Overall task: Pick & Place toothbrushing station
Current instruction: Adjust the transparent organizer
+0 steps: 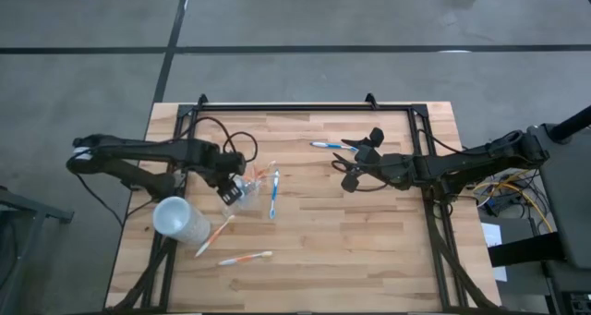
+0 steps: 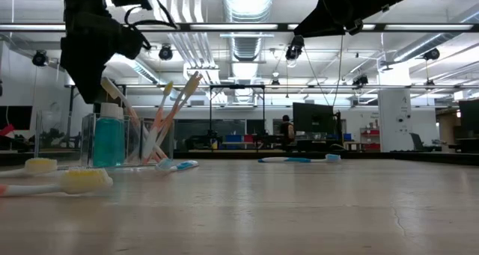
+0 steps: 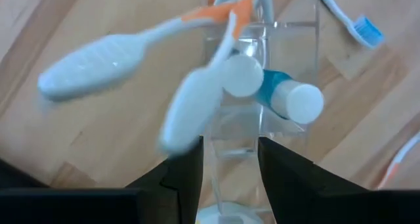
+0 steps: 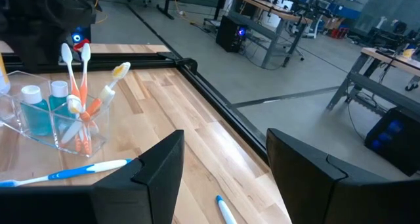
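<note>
Your left arm reaches in from the table's left edge, its left gripper point(image 1: 229, 191) hanging low with the fingers point(image 3: 187, 175) parted. Your right arm stretches in from the right side, its right gripper point(image 1: 348, 164) raised, fingers point(image 4: 161, 168) spread wide.

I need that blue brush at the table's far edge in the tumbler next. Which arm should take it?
Likely the right. The right gripper hovers open just near of the blue brush, while the left gripper sits over the tumbler, farther from it.
</note>
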